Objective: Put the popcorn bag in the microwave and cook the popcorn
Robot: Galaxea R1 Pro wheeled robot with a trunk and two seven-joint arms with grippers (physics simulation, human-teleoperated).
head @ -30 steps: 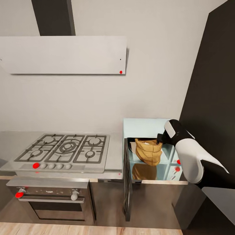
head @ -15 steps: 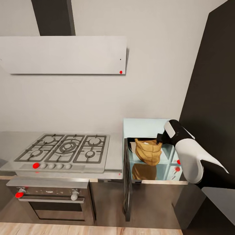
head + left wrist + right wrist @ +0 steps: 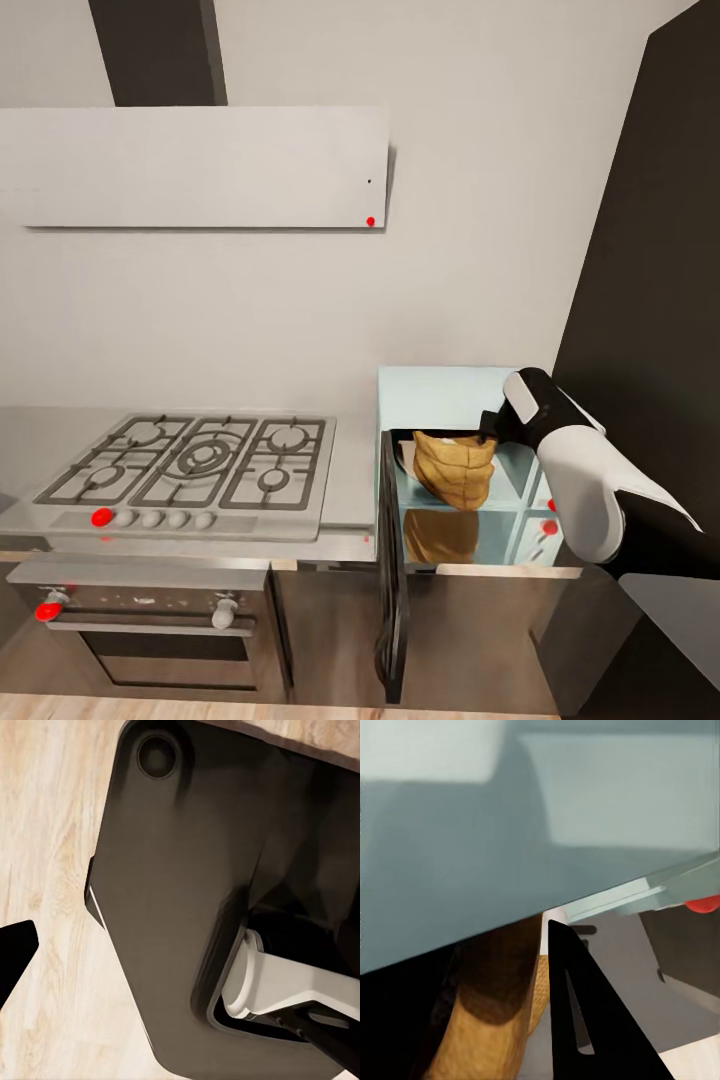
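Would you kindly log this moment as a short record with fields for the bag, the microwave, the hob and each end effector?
popcorn bag: held at the microwave's open front, above the reflective countertop
microwave: pale blue, door swung open
hob: five burners, bare
right end effector: fingers astride the bag, gripping it
left end effector: state unclear; dark robot body and wood floor in its wrist view

Range hood (image 3: pixel 195 167) above hob (image 3: pixel 195 462); oven (image 3: pixel 150 625) below.

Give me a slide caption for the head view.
Right hand holds the popcorn bag at the open microwave, beside the gas hob.
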